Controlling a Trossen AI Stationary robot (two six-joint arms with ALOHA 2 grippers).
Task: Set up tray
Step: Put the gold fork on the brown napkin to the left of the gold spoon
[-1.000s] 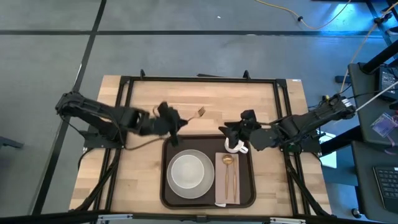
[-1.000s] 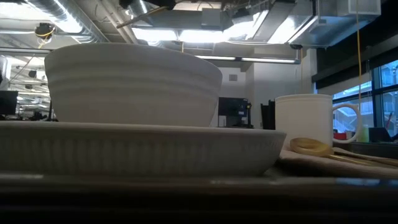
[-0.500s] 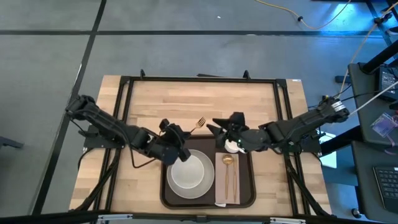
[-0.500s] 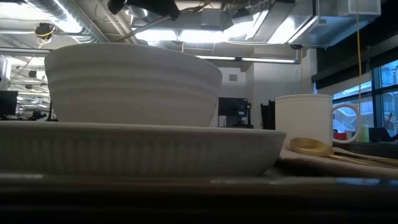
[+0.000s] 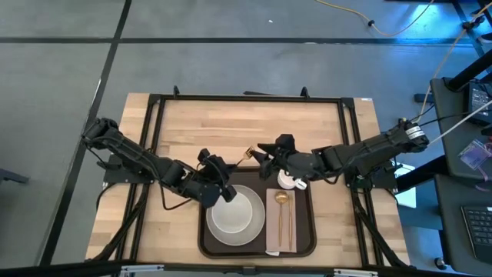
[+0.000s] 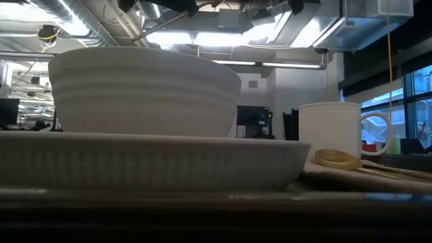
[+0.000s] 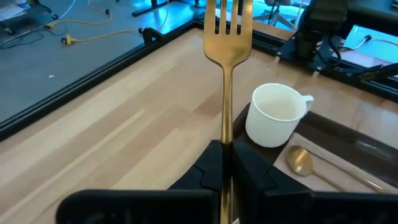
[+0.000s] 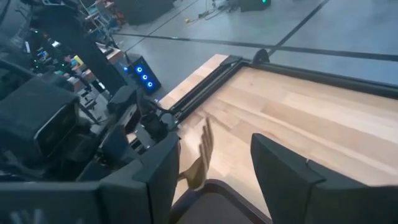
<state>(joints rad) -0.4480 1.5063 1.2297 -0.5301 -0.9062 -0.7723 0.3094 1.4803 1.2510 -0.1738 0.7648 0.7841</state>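
The dark brown tray (image 5: 306, 231) lies near the table's near edge. It carries a white bowl (image 5: 234, 211) on a white plate (image 6: 155, 160), a beige napkin (image 5: 274, 235) with a gold spoon (image 5: 282, 208), and a white mug (image 5: 290, 181). My left gripper (image 5: 221, 181) is shut on a gold fork (image 5: 246, 155) above the tray's far left corner. My right gripper (image 5: 266, 156) is open, and its fingers stand on either side of the fork's tines (image 8: 203, 142) without touching them. My left gripper pinches the fork's handle (image 7: 225, 146) between its two shut fingers. The fork runs on in line with the fingers, tines (image 7: 227, 18) pointing toward the table's far right. The fork is lifted clear of table and tray.
Bare wooden table top (image 5: 231, 123) spreads beyond the tray toward the far edge, inside a black metal frame (image 5: 246, 98). The mug (image 7: 277, 115) and spoon (image 7: 300, 160) sit below the fork, to its right and nearer the table's near edge. Both arms meet closely over the tray's far edge.
My left gripper has carried the fork toward the table's near edge and a little to the right, ending over the tray's far left corner. My right gripper has moved toward the table's left, from above the mug to the fork's tines.
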